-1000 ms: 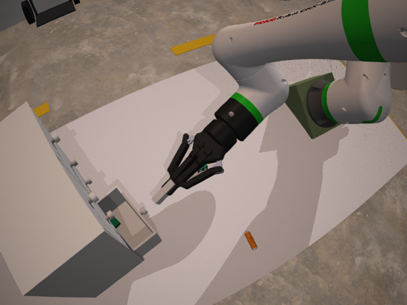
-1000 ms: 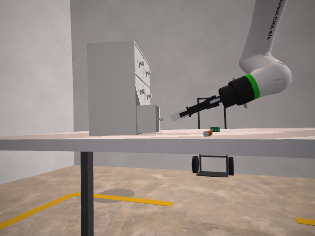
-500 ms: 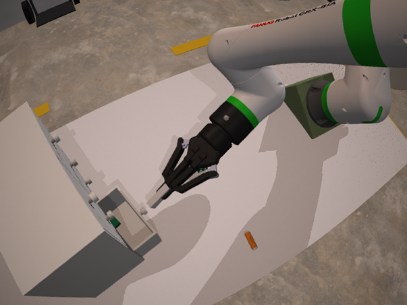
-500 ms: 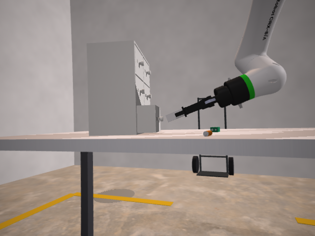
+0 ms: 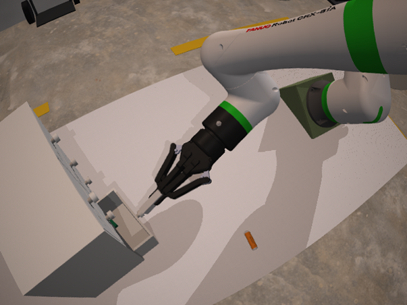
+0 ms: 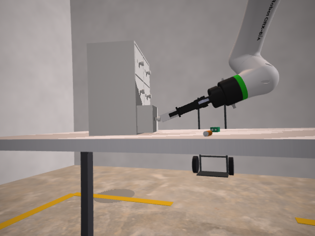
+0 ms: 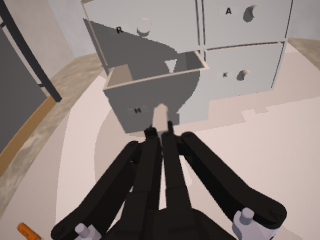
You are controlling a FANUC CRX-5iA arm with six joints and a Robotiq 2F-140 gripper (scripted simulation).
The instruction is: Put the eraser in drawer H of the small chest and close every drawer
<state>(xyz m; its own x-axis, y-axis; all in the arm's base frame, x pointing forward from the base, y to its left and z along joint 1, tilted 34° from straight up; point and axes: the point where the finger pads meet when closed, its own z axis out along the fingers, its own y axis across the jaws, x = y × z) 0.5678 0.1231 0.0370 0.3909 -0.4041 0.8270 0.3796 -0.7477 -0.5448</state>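
We are viewing the gripper [image 5: 146, 208] with its fingers pressed together on nothing, its pale fingertips [image 6: 165, 117] touching or just short of the knob [image 6: 157, 118] of the bottom drawer [image 5: 137, 226], which is standing pulled out of the small chest [image 6: 111, 86]. A green object [image 5: 113, 222], apparently the eraser, is lying inside that drawer near the chest's front. An orange battery [image 5: 250, 240] is resting on the table [image 5: 354, 165], well apart from the chest.
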